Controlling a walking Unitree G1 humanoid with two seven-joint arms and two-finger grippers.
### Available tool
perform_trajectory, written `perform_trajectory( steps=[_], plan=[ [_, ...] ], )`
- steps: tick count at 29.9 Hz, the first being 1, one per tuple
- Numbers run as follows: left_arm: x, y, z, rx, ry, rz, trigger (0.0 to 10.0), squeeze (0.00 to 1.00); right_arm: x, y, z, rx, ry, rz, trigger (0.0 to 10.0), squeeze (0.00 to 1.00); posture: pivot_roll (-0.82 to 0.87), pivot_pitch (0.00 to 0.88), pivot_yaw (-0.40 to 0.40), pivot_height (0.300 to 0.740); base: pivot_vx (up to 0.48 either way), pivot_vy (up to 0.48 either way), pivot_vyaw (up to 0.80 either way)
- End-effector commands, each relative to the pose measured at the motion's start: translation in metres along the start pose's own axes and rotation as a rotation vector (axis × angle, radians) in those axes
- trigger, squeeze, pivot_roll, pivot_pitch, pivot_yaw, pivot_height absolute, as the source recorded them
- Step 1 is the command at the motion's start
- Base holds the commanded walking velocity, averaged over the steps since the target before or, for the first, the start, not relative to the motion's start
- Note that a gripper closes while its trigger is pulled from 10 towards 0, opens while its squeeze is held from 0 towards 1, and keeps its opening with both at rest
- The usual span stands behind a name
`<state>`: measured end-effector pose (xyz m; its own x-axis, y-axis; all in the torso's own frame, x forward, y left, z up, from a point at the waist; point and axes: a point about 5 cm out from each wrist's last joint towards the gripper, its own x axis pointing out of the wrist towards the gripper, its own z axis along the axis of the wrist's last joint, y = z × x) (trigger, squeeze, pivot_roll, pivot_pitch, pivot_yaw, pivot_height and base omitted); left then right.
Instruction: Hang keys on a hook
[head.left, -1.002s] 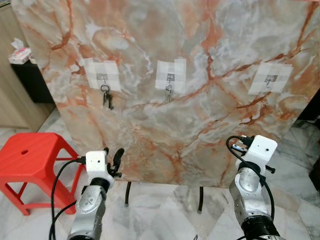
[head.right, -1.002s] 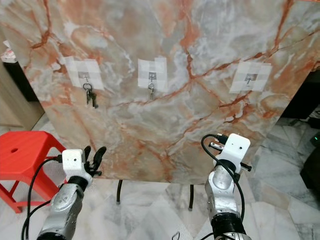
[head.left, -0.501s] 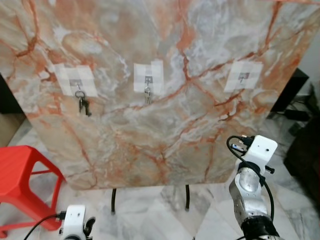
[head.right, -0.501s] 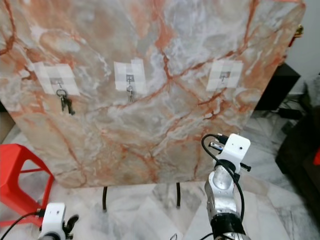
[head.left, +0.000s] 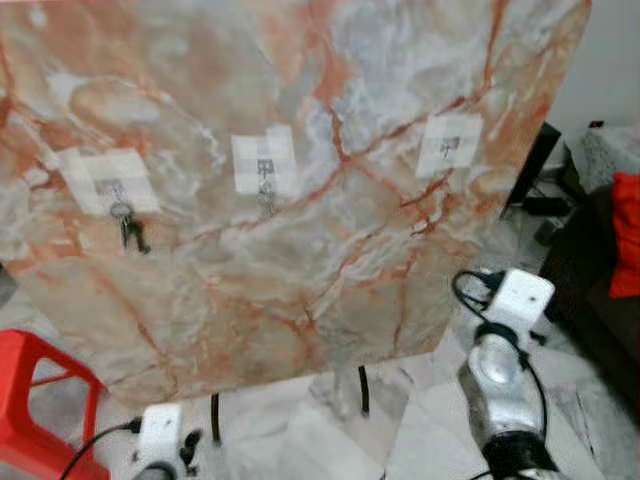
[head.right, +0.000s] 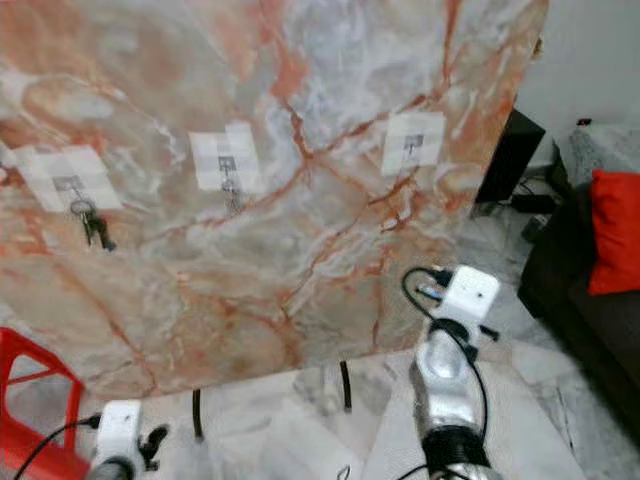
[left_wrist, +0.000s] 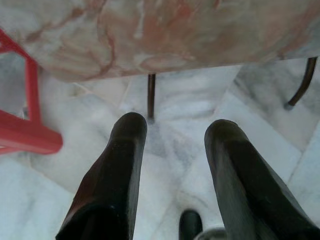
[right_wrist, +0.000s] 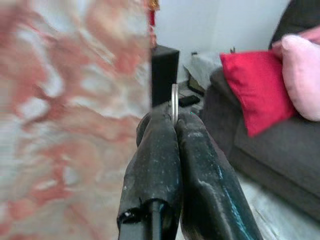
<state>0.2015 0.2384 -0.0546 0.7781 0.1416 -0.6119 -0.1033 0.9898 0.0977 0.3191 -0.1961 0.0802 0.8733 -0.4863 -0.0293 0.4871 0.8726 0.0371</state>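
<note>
An upright marble board (head.left: 300, 250) carries three taped hooks. A bunch of keys (head.left: 130, 232) hangs on the left hook (head.left: 112, 186), and a small key (head.left: 267, 200) hangs on the middle hook (head.left: 264, 166). The right hook (head.left: 450, 143) is bare. My right arm (head.left: 512, 300) is raised low in front of the board's right edge. Its gripper (right_wrist: 173, 119) is shut on a thin metal key ring (right_wrist: 174, 100) that sticks up between the fingertips. My left gripper (left_wrist: 175, 137) is open and empty, low near the floor, pointing at the board's legs.
A red stool (head.left: 25, 400) stands at the lower left. The board rests on thin black legs (head.left: 362, 390) over a marble floor. A dark sofa (right_wrist: 265, 150) with a red cushion (right_wrist: 250, 85) and a pink cushion (right_wrist: 302, 70) lies to the right.
The camera has swung to the right, so the board sits further left in the picture. My left arm has dropped from a raised pose to the bottom edge. The right arm keeps its pose.
</note>
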Motion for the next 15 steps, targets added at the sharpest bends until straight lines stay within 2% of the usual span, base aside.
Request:
perform_trajectory(
  steps=[1,10,15],
  plan=[
    [-0.0042,0.0047,-0.011,-0.007,0.038,0.017,10.0,0.0,-0.0005,0.0067,0.0032,0.001,-0.014,0.023,10.0,0.0,0.08,0.0,-0.05,0.74,0.0,0.0,0.0],
    [-0.0045,0.004,-0.0127,-0.009,0.046,0.016,10.0,0.0,-0.0006,0.008,0.002,0.002,-0.006,0.031,10.0,0.0,0.08,0.0,-0.048,0.74,0.0,0.0,0.0],
    [-0.0025,0.0006,-0.0093,-0.016,0.036,0.011,10.0,0.0,-0.0006,0.0086,0.0015,0.006,0.0,0.035,10.0,0.0,0.08,0.0,-0.05,0.74,0.262,0.0,0.0]
  ],
)
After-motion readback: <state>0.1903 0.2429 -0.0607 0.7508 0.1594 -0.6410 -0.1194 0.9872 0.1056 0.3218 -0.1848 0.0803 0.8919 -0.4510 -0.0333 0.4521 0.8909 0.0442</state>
